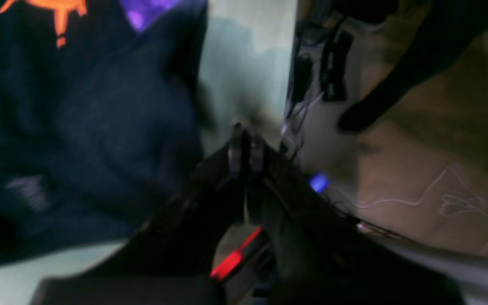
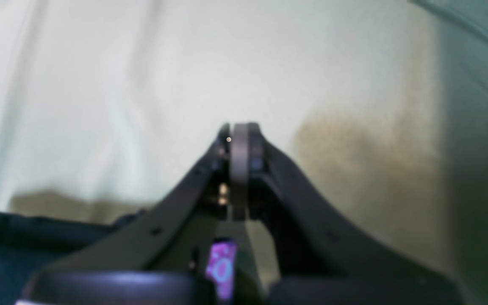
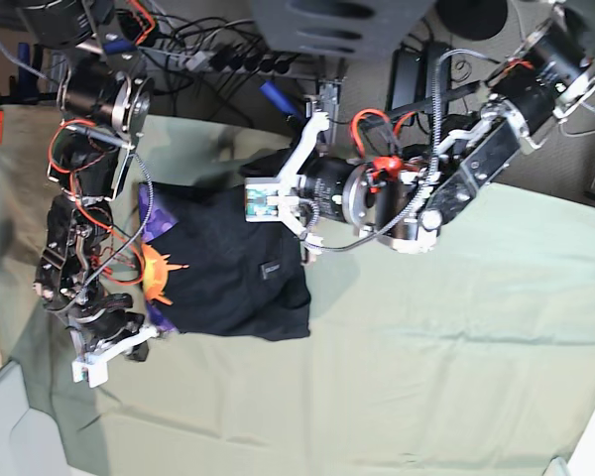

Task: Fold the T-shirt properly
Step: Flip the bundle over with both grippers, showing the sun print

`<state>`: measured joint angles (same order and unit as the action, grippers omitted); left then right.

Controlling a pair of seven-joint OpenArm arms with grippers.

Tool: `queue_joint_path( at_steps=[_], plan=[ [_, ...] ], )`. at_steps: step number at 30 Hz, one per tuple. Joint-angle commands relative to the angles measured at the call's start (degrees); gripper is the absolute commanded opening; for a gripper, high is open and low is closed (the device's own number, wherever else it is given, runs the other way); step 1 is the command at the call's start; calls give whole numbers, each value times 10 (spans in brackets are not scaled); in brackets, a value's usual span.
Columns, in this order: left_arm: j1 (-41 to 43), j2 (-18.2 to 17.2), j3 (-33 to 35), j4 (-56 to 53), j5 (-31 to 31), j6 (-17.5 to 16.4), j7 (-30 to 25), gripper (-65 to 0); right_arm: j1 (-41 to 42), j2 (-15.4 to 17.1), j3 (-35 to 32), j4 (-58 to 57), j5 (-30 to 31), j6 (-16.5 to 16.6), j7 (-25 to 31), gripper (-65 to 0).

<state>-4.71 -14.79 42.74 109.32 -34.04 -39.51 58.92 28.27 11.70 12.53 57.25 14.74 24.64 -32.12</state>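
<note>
Base view: black short-sleeved cotton T-shirt [image 3: 236,268] sits left of centre in the frame, bunched into a rough rectangle on the pale green cloth [image 3: 426,357] that covers the table. Orange-yellow sun face on purple-blue print [image 3: 157,270] shows along the shirt's left edge.

Left gripper [image 3: 268,203] is at upper centre of the base frame, over the shirt's top edge. In the left wrist view its fingers [image 1: 237,148] are pressed together with nothing visible between them; dark shirt fabric fills the left half of that frame, with a strip of green cloth beyond the tips. That view is blurred, so contact with the fabric is not certain.

Right gripper [image 3: 104,355] is at lower left of the base frame, just beside the shirt's lower left corner, over the green cloth. Right wrist view: its fingers [image 2: 240,148] are together, empty, pointing at bare cloth; a dark shirt edge sits in the lower left corner of that frame.

Tangle of black cables [image 3: 218,50] runs along the top edge, off the cloth.
</note>
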Motion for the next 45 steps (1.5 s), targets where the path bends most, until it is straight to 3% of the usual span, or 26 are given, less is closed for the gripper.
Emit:
queue_joint_path(
  at_steps=[1,8,15,21,26,30,36,39,45],
  plan=[
    [-3,13,-2,-5,-6,-5,-13,-650,17,3,-7,4,6,37,12,-650],
    [-3,54,-2,-72,37,-5,-69,-650,17,0,-83,-4,-29,37,11,-650],
    [-4,59,-2,-145,146,-5,-144,-650,17,0,-131,-4,-45,37,8,-650],
    [-32,50,-8,-221,170,-2,-146,-650,17,1,-131,-4,-45,37,-10,-650],
    [-55,43,-54,-246,176,-1,-146,-650,16,3,-131,-4,-40,37,-42,-650],
    [-73,23,-93,-248,175,-1,-147,-650,15,22,-131,-3,-9,37,-55,-650],
    [-104,-26,-121,-249,176,-1,-184,-650,7,53,-131,10,91,38,-122,-650],
    [-124,-41,-128,-249,176,2,-186,-650,-18,58,-131,48,133,39,-149,-650],
    [-155,-48,-128,-251,176,10,-187,-650,-103,57,-131,175,162,39,-175,-650]
  ],
)
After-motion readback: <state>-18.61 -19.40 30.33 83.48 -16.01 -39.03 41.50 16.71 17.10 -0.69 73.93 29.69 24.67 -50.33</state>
